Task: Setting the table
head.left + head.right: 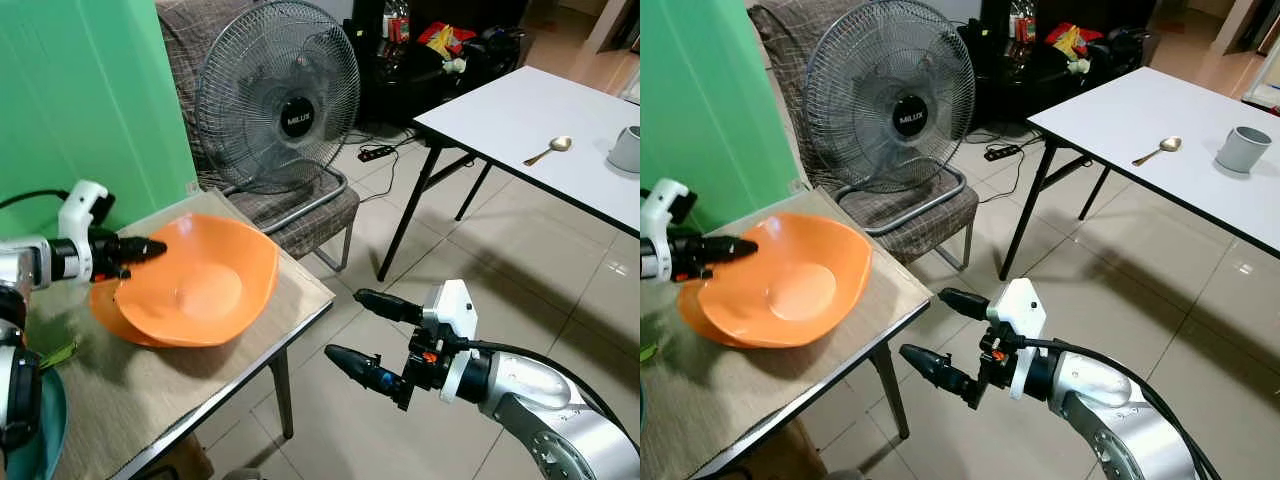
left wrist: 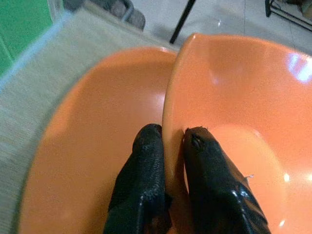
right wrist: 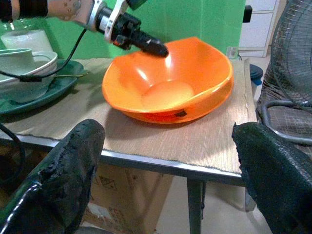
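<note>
Tiled floor runs between a mat-covered worktop [image 1: 200, 370] on the robot's left and a white worktop [image 1: 520, 120] farther off, where a spoon [image 1: 549, 150] and grey cup [image 1: 628, 148] lie; the left tool [image 1: 150, 247] pinches the rim of the top orange bowl [image 1: 210, 285], one finger inside and one outside, the bowl tilted up off a second orange bowl [image 2: 87, 146] beneath it; the right tool [image 1: 368, 334] hangs spread over the floor beside the worktop's edge; a fan [image 1: 278, 95] stands on a chair [image 1: 310, 215] behind.
</note>
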Motion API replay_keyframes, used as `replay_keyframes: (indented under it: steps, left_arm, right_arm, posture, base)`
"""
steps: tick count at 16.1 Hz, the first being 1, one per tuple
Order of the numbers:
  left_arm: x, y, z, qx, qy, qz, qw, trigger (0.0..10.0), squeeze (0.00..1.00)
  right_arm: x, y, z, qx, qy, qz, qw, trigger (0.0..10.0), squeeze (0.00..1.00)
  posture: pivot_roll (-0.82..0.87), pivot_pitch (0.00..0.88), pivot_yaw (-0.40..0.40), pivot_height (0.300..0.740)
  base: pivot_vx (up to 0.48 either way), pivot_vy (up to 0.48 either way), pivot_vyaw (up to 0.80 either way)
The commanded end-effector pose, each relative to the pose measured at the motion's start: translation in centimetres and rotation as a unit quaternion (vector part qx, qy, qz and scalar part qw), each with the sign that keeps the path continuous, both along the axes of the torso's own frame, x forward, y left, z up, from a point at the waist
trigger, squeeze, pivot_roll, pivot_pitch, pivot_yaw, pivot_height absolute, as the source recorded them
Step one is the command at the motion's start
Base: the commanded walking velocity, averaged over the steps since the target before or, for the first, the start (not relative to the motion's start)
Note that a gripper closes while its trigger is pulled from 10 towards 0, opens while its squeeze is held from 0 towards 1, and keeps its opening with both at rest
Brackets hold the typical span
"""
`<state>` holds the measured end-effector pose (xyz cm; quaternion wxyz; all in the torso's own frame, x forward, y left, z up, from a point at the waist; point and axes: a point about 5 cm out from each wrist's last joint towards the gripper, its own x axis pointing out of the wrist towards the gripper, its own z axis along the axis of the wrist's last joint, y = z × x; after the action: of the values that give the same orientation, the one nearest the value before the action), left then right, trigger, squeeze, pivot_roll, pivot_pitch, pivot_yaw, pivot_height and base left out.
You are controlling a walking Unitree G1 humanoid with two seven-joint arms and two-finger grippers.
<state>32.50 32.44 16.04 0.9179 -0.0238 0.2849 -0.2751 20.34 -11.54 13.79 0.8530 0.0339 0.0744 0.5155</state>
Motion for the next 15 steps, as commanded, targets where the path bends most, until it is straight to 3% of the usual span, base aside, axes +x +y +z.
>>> replay_keyframes:
  steps: [1, 4, 7, 11, 15]
  left_arm:
    - [0.2, 0.4, 1.1, -0.004, -0.019, 0.009, 1.0, 0.0, 0.0]
    - [0.2, 0.8, 1.6, -0.032, -0.042, 0.031, 0.998, 0.0, 0.0]
    - [0.3, 1.2, 2.8, -0.087, -0.079, 0.054, 0.992, 0.0, 0.0]
    - [0.6, 1.3, 4.2, -0.16, -0.141, 0.091, 0.973, 0.0, 0.0]
    - [1.1, 0.7, 5.1, -0.175, -0.183, 0.11, 0.961, 0.0, 0.0]
  right_arm:
    - [0.3, -0.1, 0.3, -0.002, -0.005, 0.002, 1.0, 10.0, 0.0]
    - [0.5, -0.2, 0.0, -0.003, -0.007, -0.003, 1.0, 10.0, 0.0]
    - [0.8, 0.0, 0.4, 0.013, -0.015, -0.019, 1.0, 10.0, 0.0]
    - [1.7, -0.2, 0.9, 0.045, -0.026, -0.074, 0.996, 10.0, 0.0]
    - [2.8, 0.1, 0.7, 0.045, -0.028, -0.133, 0.99, 10.0, 0.0]
  posture:
    - [0.04, 0.0, -0.015, 0.74]
    - [0.05, 0.0, -0.016, 0.74]
    - [0.05, 0.0, -0.011, 0.74]
    - [0.06, 0.0, -0.017, 0.74]
    - [0.07, 0.0, -0.029, 0.74]
  base:
    - [0.0, 0.0, 0.0]
    - [0.0, 0.0, 0.0]
    - [0.0, 0.0, 0.0]
    - [0.0, 0.0, 0.0]
    - [0.0, 0.0, 0.0]
